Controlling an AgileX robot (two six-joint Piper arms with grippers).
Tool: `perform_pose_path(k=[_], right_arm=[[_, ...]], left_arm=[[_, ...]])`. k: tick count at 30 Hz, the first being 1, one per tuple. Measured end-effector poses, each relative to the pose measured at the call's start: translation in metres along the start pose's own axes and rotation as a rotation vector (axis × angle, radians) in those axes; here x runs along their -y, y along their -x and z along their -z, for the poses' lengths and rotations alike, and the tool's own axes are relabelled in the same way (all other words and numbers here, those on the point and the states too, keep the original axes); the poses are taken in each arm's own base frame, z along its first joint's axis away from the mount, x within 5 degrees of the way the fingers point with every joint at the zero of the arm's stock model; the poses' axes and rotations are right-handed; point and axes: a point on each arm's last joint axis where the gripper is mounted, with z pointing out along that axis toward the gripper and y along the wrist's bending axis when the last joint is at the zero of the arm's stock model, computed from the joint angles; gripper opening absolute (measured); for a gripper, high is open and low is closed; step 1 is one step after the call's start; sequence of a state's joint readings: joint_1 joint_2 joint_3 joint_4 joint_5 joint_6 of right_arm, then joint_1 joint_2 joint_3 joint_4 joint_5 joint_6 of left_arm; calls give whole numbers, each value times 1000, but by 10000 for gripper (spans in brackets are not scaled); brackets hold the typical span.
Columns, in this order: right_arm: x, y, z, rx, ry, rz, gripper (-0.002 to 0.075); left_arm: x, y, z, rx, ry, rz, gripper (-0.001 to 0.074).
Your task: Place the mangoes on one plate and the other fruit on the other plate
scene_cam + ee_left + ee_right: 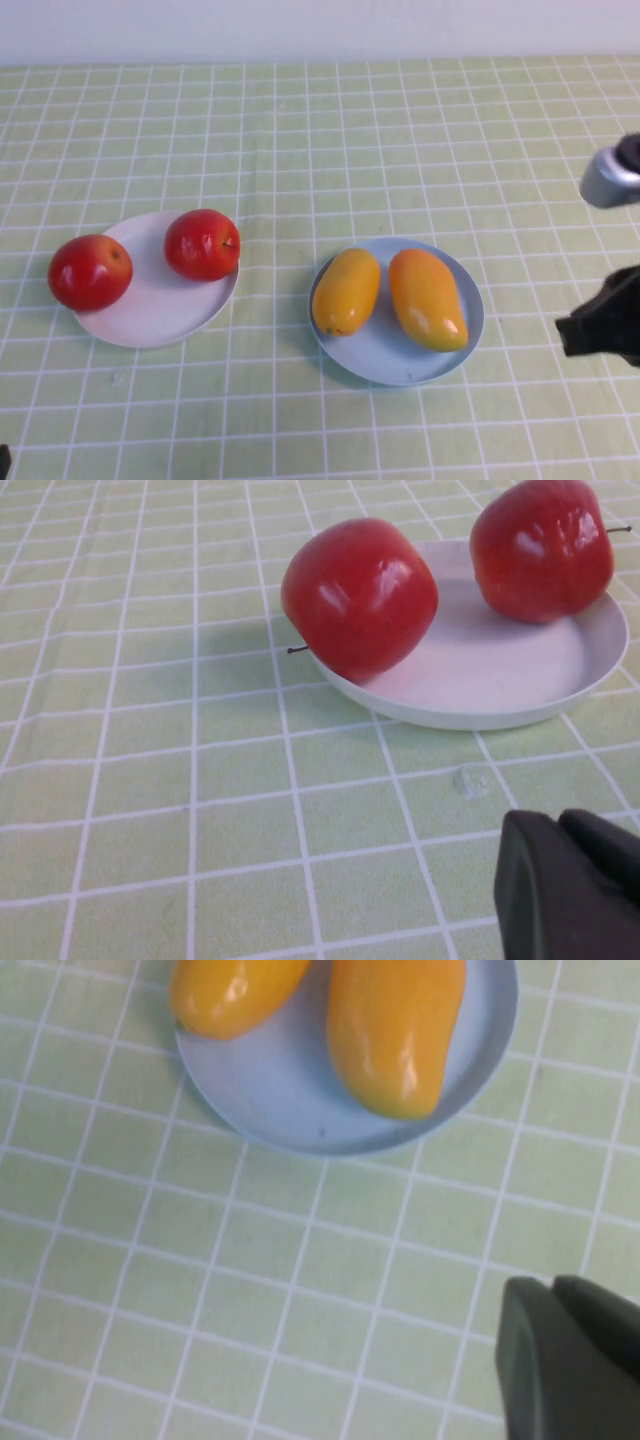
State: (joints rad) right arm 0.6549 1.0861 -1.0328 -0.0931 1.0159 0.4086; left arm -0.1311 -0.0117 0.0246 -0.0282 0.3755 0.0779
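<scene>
Oblong glossy mangoes (390, 295), grippers (600, 325) apart.

Open cloth (280, 300) gap btwn white plate (150, 310) & blue plate (400, 360), far half unobstructed

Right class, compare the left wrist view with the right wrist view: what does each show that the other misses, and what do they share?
Only the left wrist view shows the two apples on the white plate, one of them sitting on its rim. Only the right wrist view shows the two mangoes lying side by side on the blue plate. Both share the green checked tablecloth and a dark gripper at the frame's edge: the left gripper near the white plate, the right gripper near the blue one.
</scene>
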Motion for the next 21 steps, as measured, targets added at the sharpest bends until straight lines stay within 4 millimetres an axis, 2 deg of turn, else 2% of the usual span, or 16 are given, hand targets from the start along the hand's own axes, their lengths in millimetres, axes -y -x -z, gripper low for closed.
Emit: perform_pose_path(k=[3, 7, 10, 15, 18, 21], right_arm=[[6, -16, 7, -35, -2, 0, -13], [9, -26, 14, -56, -3, 2, -15], [12, -30, 7, -53, -17, 14, -15], [20, -38, -22, 66, -32, 56, -15], [41, -48, -34, 180, -53, -4, -15], [69, -68, -42, 300, -104, -106, -15]], left_arm=[[0, 0, 0, 0, 0, 0, -2], [0, 0, 0, 0, 0, 0, -2], [0, 0, 0, 0, 0, 0, -2], [0, 0, 0, 0, 0, 0, -3], [0, 0, 0, 0, 0, 0, -3], [0, 0, 0, 0, 0, 0, -3]])
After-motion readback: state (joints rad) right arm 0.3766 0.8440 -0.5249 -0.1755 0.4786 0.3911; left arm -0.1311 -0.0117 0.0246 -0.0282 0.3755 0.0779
